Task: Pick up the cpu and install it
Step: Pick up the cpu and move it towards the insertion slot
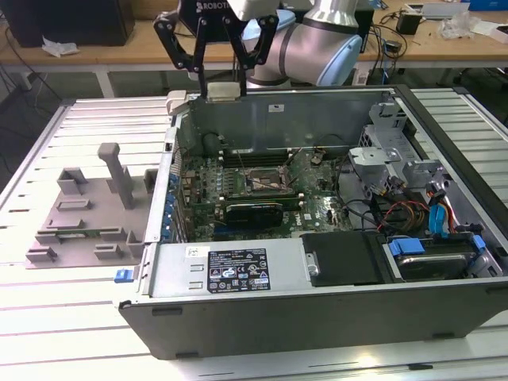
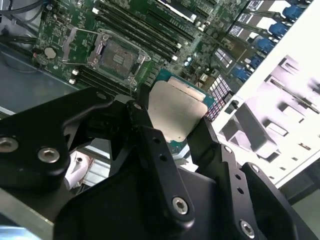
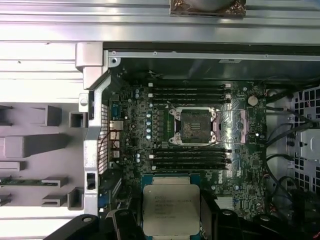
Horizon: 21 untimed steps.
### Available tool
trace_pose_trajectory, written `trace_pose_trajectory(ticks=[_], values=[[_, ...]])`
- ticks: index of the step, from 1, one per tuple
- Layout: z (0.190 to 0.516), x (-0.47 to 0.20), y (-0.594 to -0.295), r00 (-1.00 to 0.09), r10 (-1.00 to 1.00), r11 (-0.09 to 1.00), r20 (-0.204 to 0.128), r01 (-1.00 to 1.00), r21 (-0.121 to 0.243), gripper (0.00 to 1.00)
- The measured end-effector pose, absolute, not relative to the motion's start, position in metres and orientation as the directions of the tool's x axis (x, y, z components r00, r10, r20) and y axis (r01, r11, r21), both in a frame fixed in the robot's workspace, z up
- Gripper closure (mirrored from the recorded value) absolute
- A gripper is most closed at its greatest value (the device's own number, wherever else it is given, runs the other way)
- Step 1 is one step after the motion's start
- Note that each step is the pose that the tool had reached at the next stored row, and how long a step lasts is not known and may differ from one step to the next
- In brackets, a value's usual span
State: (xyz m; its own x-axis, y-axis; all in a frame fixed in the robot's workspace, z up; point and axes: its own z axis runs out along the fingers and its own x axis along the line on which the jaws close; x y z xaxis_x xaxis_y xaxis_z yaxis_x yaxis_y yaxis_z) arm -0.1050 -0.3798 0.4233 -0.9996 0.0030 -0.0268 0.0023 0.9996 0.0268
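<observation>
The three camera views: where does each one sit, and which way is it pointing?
Exterior view: off the arm, looking down into the open computer case; the arm and gripper show at its far wall.
First wrist view: on the arm, looking straight down at the socket; the gripper's fingers show beside the cpu.
Second wrist view: on the arm, looking slantwise past the black fingers to the board.
Both wrist views share the held cpu and the socket.

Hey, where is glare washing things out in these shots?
Second wrist view: the grey plastic fixture is blown out white, the shiny square cpu looks pale. First wrist view: the slatted metal table glares. Exterior view: fairly even light.
</observation>
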Motion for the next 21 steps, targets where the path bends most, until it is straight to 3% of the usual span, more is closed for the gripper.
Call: trace_pose_trajectory(ticks=[21], values=[[0.37, -0.077, -0.373, -1.0, 0.003, 1.0, -0.005, 0.003, 0.026, 0.45]])
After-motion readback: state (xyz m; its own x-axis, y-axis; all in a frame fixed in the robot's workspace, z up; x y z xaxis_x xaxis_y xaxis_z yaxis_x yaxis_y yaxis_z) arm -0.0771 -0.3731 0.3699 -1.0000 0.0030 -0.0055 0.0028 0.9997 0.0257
